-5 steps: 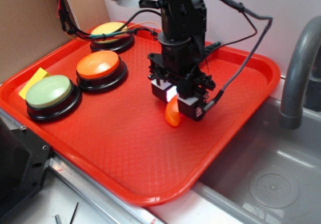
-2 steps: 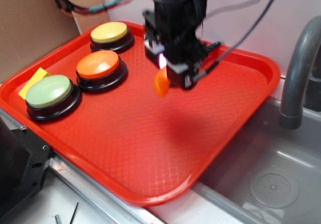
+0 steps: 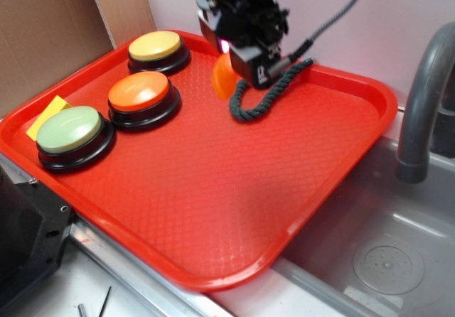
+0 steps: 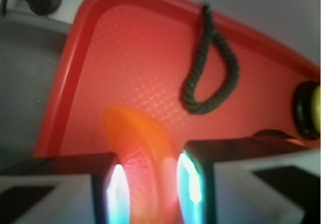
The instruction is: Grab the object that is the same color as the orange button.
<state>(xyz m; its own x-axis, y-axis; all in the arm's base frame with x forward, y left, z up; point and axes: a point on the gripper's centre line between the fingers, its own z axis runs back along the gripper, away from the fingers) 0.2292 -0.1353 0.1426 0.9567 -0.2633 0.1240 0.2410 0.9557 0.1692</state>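
While the tool (image 3: 238, 65) pinches the orange crescent (image 3: 223, 77) between its pads, clear above the red tray (image 3: 213, 210), the grip should hold firm and rise straight, avoiding the green rope loop (image 3: 266, 93) nearby.

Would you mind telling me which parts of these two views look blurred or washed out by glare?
Wrist view: the orange crescent between the gripper fingers is soft and close-up, with bright glowing patches on both pads; the rope loop is slightly soft. Exterior view: mostly sharp, with gloss highlights on the orange button and a pinkish glow at the gripper.
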